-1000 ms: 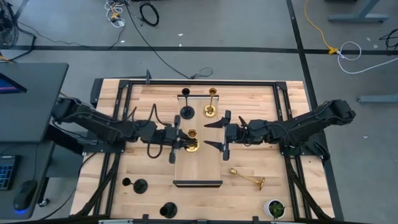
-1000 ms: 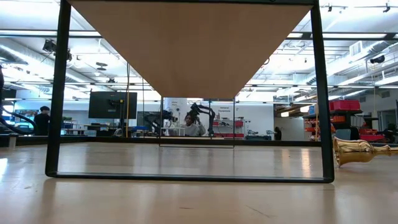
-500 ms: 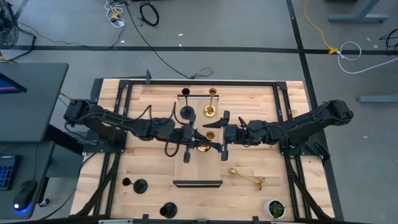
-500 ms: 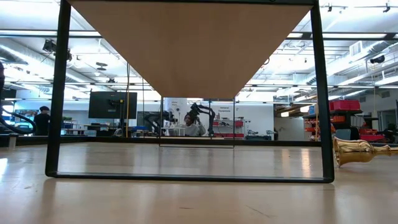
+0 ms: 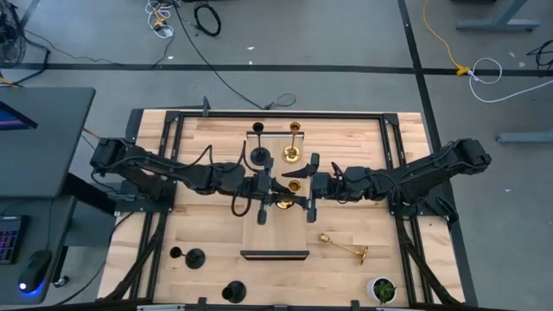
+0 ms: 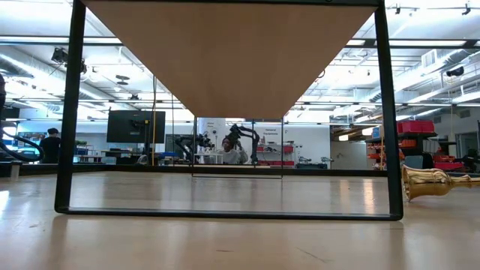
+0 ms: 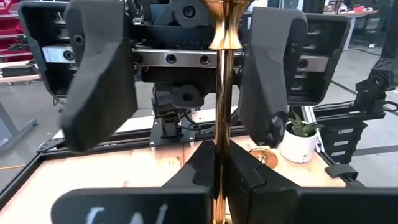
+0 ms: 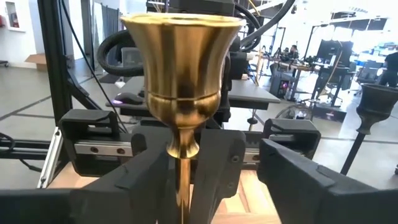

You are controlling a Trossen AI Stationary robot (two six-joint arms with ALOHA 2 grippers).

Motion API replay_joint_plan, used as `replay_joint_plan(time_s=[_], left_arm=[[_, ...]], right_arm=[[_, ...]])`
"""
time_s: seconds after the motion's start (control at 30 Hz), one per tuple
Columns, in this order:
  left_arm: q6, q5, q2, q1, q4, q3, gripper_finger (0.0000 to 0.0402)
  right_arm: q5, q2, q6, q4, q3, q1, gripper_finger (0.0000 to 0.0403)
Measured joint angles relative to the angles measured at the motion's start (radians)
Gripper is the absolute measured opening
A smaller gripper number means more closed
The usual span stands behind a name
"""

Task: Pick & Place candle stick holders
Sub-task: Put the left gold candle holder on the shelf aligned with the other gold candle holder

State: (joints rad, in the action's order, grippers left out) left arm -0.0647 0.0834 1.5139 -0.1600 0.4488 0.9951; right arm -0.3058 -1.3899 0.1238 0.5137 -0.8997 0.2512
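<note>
Left gripper (image 5: 278, 193) clamped on gold candle stick holder (image 7: 222, 93) stem; right gripper (image 5: 296, 187) spread around it (mid-handover). Possible drop if released early, before second grip closes.

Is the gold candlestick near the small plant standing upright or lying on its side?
Lying on its side. In the high view the gold candlestick shows its whole stem flat on the table, left of the plant.
</note>
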Motion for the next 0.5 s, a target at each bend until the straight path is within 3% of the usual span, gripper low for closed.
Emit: replay_joint_plan(time_s=[0.27, 0.5], left_arm=[[0.001, -0.002, 0.000, 0.000, 0.000, 0.000, 0.0036], [0.001, 0.003, 0.000, 0.001, 0.002, 0.000, 0.0023]], right_arm=[[0.008, 0.000, 0.013, -0.001, 0.000, 0.000, 0.0144], [0.017, 0.000, 0.015, -0.005, 0.000, 0.001, 0.0044]])
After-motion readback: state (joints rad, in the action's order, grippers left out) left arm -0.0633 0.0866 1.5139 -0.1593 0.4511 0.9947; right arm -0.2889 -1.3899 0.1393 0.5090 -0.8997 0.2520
